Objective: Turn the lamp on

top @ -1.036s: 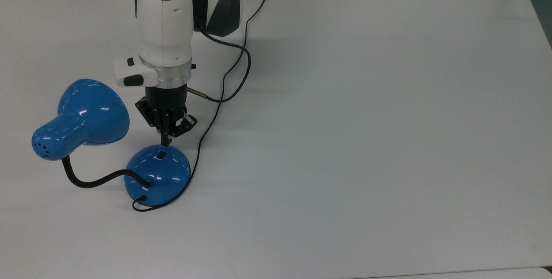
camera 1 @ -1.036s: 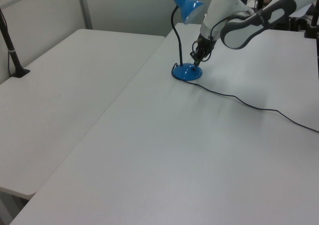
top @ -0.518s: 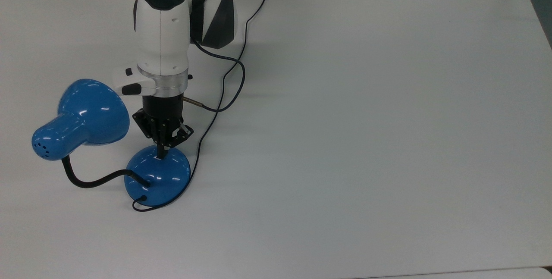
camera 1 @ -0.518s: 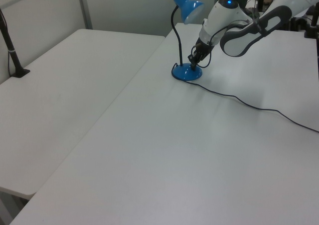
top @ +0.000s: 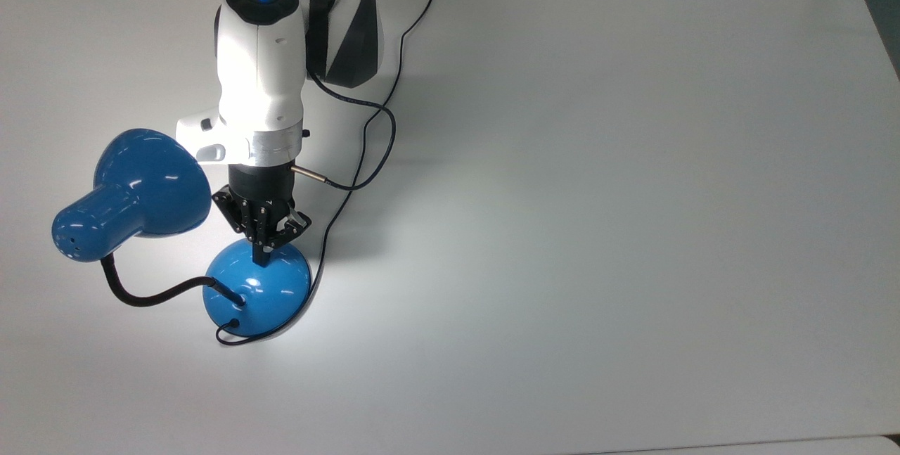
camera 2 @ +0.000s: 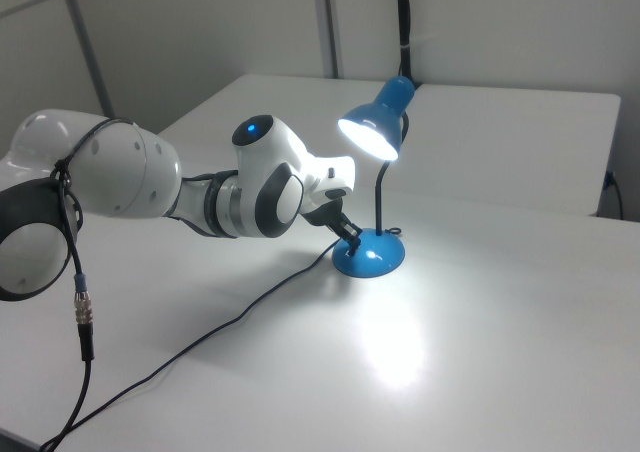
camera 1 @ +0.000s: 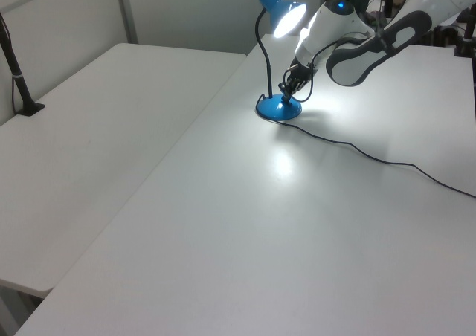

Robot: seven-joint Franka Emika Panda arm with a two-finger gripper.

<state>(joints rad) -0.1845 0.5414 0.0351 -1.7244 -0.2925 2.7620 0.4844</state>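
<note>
Lamp lit, my fingertips pressed on its base.

The desk (top: 598,195) carried the blue desk lamp (top: 256,286) near the top view's left edge; glossy, domed, light, it would slip, so my gripper (top: 262,258), fingers pressed together, pushed straight down at the switch rather than gripping.

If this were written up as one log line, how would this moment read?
glossy blue desk lamp: lit, bright patch on white table | gripper: fingers together, tip on lamp's round base at the switch | task: lamp on
</note>
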